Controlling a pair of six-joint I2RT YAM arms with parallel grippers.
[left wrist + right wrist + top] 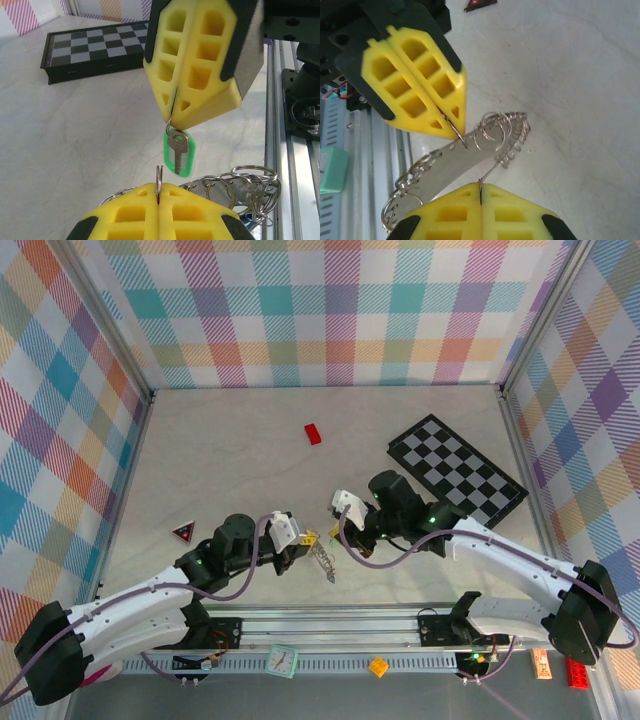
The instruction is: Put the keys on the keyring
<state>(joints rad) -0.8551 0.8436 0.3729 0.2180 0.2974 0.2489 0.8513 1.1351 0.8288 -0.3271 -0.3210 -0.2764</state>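
Near front centre of table (pixel 230 450): 1 keyring (pixel 323 561), 1 green key (pixel 177 151) seen. Both tools fully closed: left gripper (pixel 159 190) pinches a keyring loop; right gripper (pixel 172 119) pinches green key's small ring, key dangling below its tips.

Clear: bare table (pixel 220 440), ten to eleven o'clock from the keyring (pixel 322 558).
Blocked: red brick (pixel 313 433) at twelve; chequered board (pixel 458 472) at two; triangle (pixel 183 532) at nine.
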